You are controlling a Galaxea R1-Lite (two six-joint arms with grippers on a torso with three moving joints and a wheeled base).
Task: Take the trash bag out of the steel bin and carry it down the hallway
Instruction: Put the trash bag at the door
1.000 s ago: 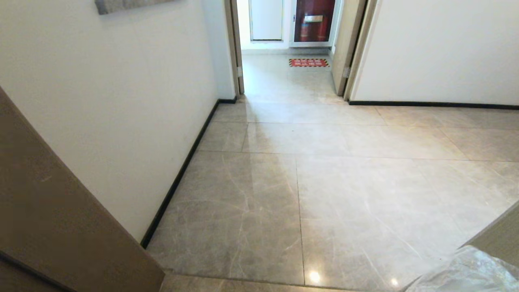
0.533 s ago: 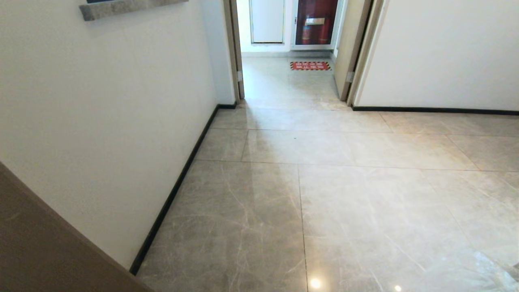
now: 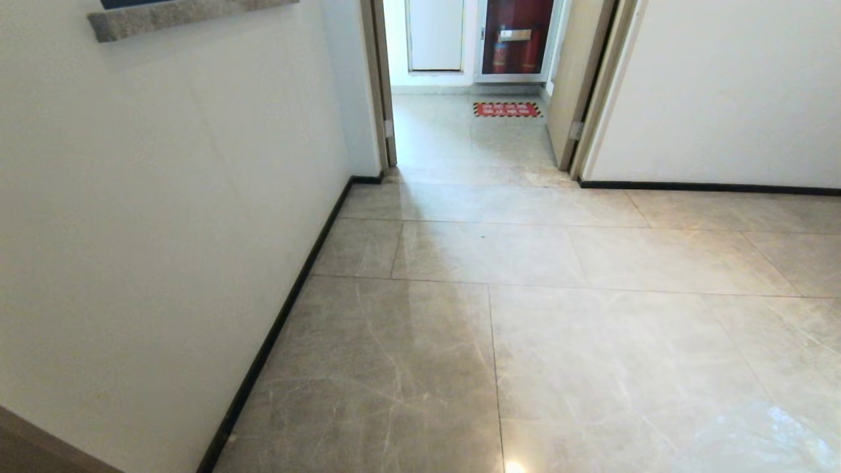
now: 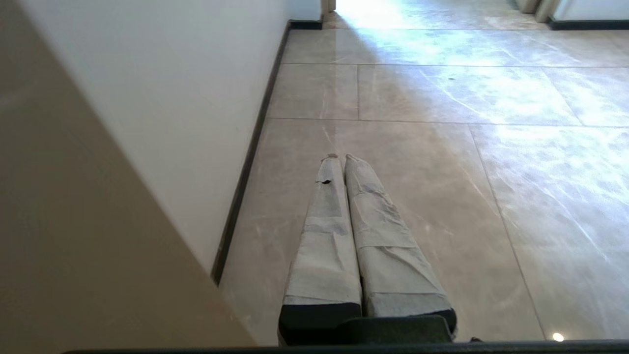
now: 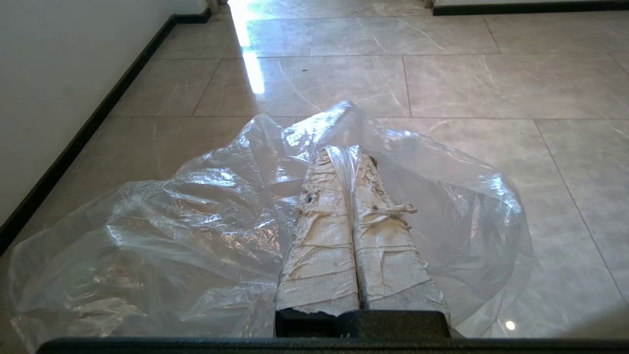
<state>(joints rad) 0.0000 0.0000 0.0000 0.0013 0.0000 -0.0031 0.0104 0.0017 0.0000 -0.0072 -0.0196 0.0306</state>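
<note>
The trash bag (image 5: 186, 216) is a clear, crinkly plastic sheet billowing around my right gripper (image 5: 344, 150), which is shut with a fold of the bag pinched between its taped fingers (image 5: 319, 236). The bag hangs just above the grey-beige marbled tiles of the hallway (image 3: 591, 341). My left gripper (image 4: 340, 157) is shut on nothing, its taped fingers pressed together over the tiles close to the left wall. Neither arm shows in the head view. The steel bin is out of view.
A white wall with a dark baseboard (image 3: 263, 348) runs along the left, with a grey ledge (image 3: 184, 13) high on it. Ahead is an open doorway (image 3: 473, 138) with a red floor mat (image 3: 507, 109) and a cabinet of red extinguishers (image 3: 516, 39). A brown frame edge (image 3: 33, 447) sits at lower left.
The whole head view has shifted as the camera moved forward: the doorway is nearer, the brown frame at the left has slid almost out, and the bag's corner shows only faintly at the lower right.
</note>
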